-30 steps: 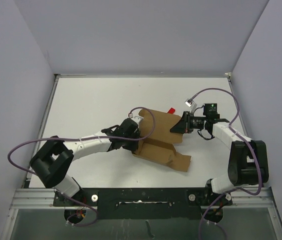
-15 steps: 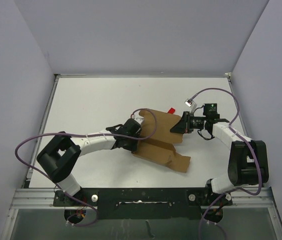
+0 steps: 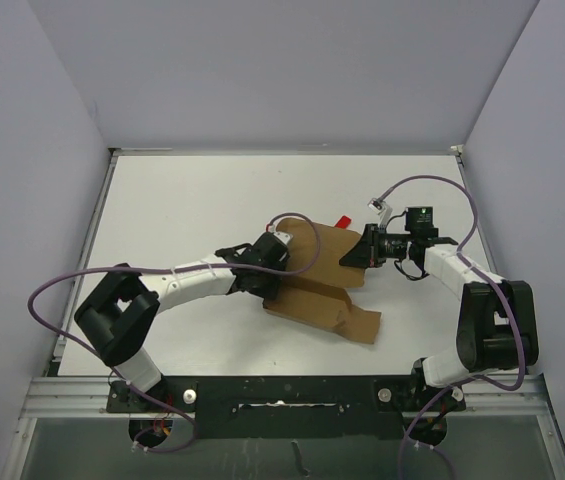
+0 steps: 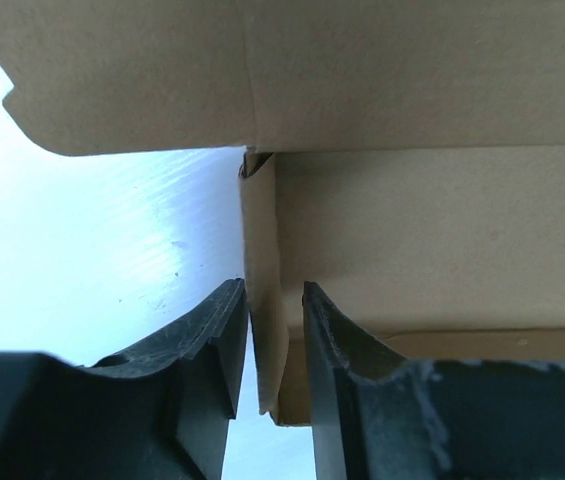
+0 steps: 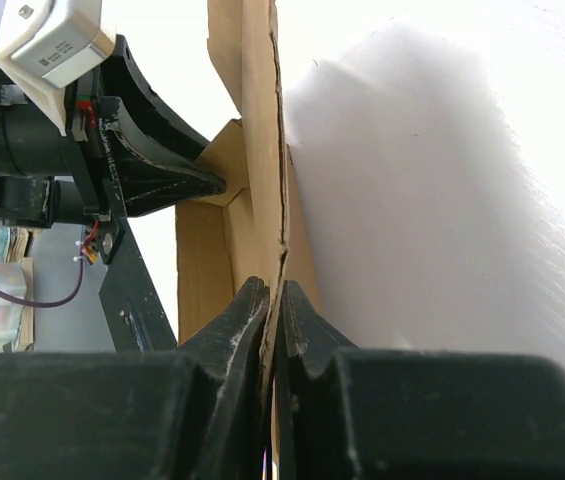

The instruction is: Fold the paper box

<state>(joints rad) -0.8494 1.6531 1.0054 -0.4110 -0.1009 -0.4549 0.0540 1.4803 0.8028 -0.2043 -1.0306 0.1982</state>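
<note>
The paper box (image 3: 324, 285) lies partly folded mid-table, a brown cardboard sheet with raised panels. My left gripper (image 3: 273, 270) is at its left edge. In the left wrist view an upright flap (image 4: 262, 330) stands between the left gripper's (image 4: 275, 300) fingers with slim gaps either side, so it is open around the flap. My right gripper (image 3: 348, 258) is at the box's right side. The right wrist view shows it (image 5: 274, 296) shut on the thin edge of a cardboard wall (image 5: 259, 150), with the left gripper's black body (image 5: 132, 150) beyond.
A small red block (image 3: 343, 220) pokes out from behind the box's far edge. White table (image 3: 182, 200) surrounds the box; grey walls close in the back and both sides. Purple cables loop off both arms.
My left arm has held its place at the box's left edge. The right arm and its grip are unchanged.
</note>
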